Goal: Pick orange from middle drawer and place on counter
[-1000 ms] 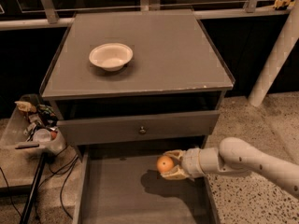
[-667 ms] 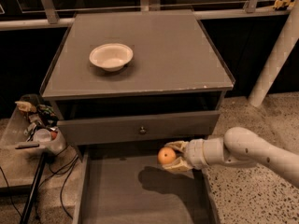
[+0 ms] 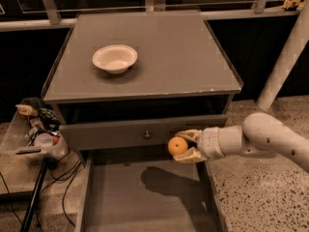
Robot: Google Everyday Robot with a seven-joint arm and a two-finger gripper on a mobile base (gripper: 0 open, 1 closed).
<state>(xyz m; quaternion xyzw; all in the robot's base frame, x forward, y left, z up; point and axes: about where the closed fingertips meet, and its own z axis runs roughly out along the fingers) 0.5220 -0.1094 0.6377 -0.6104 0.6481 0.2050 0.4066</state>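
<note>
Clamped pale fingers (image 3: 189, 135) of gripper (image 3: 184, 146) around small, smooth round orange (image 3: 176, 146). Hung above flat dark-grey floor of open middle drawer (image 3: 140, 202), beside knobbed drawer front (image 3: 116, 133), below square matte grey desk (image 3: 169, 57) bearing shallow white bowl (image 3: 115, 58).

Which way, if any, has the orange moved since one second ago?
Yes. The orange, held in the gripper, has risen: it was clearly below the knob on the drawer front and is now only slightly below it.
</note>
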